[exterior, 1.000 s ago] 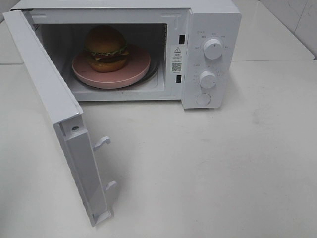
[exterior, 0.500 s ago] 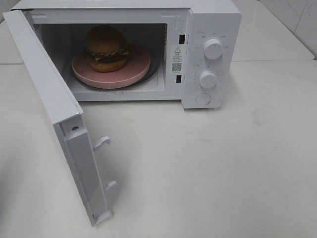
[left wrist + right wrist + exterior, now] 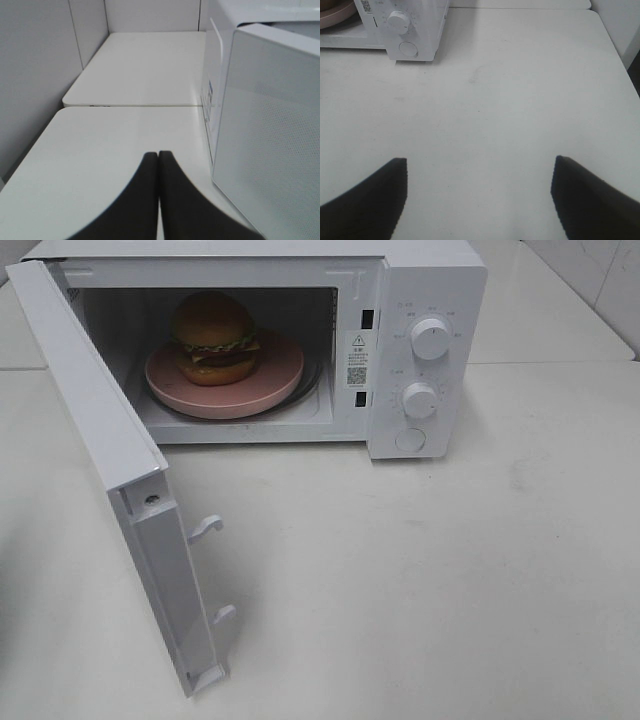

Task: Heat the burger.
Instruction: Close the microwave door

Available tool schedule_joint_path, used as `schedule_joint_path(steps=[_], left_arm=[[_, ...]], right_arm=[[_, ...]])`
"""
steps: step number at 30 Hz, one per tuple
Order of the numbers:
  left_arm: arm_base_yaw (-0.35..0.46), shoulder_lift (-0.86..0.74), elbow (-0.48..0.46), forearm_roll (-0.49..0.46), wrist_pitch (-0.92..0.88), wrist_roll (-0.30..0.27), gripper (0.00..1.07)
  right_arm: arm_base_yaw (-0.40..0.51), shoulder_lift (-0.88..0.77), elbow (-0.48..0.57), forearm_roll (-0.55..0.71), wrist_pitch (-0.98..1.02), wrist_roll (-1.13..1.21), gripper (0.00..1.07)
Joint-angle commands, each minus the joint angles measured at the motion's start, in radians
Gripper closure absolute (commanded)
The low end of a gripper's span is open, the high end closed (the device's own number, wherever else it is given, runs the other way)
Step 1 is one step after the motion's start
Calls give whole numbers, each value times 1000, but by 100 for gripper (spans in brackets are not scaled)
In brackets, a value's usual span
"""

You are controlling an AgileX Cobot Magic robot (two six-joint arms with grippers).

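- Left gripper (image 3: 158, 153): the two dark fingers are pressed together along their whole visible length, with nothing between them. It hangs over bare white table (image 3: 115, 150), touching nothing, just beside the outer face of the open microwave door (image 3: 270, 130).
- Right gripper (image 3: 480, 161): fingers spread wide and empty. Only white tabletop shows between them. It sits well apart from the microwave (image 3: 427, 30), facing its control panel from across the table.
- Burger (image 3: 215, 335): inside the microwave (image 3: 430, 280) cavity, resting on the round pink plate (image 3: 275, 375), toward the plate's left rear part.
- Burger orientation: upright, domed top bun uppermost, bottom bun flat on the plate. The long axis is vertical, with no tilt that I can make out. Lettuce and patty layers face the open front.
- Door (image 3: 90, 410): swung fully open to the left of the high view, with both latch hooks exposed on its inner edge.
- Control panel: upper knob (image 3: 430, 338), lower knob (image 3: 419, 400) and a round button (image 3: 410, 439) below them. The pointer positions are too small to read.
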Motion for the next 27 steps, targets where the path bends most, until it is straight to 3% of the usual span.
schedule_joint_path(steps=[1,3,4,5,6,11,19,23,27], left_arm=[[4,60,1,88,-63,-64,107],[4,146,0,223,-116,-146,107],[4,146,0,223,-116,-146,107],[4,178,0,256,-146,-180,107],[4,240,0,331,-229,-245,107],[4,372,-1,459,-437,-326,107],[-15,534,-24,479,-596,-338,107],[-133,590,-87,450,-596,-321,107],[-189,624,-117,405,-597,-320,107]], right_arm=[[-7,-27,-1,-2,-11,-9,31],[-7,-27,-1,-2,-11,-9,31],[-7,-27,-1,-2,-11,-9,31],[-7,-27,-1,-2,-11,-9,31],[-7,-27,-1,-2,-11,-9,31],[-7,-27,-1,-2,-11,-9,31],[-7,-27,-1,-2,-11,-9,31],[-7,-27,-1,-2,-11,-9,31],[-7,-27,-1,-2,-11,-9,31]])
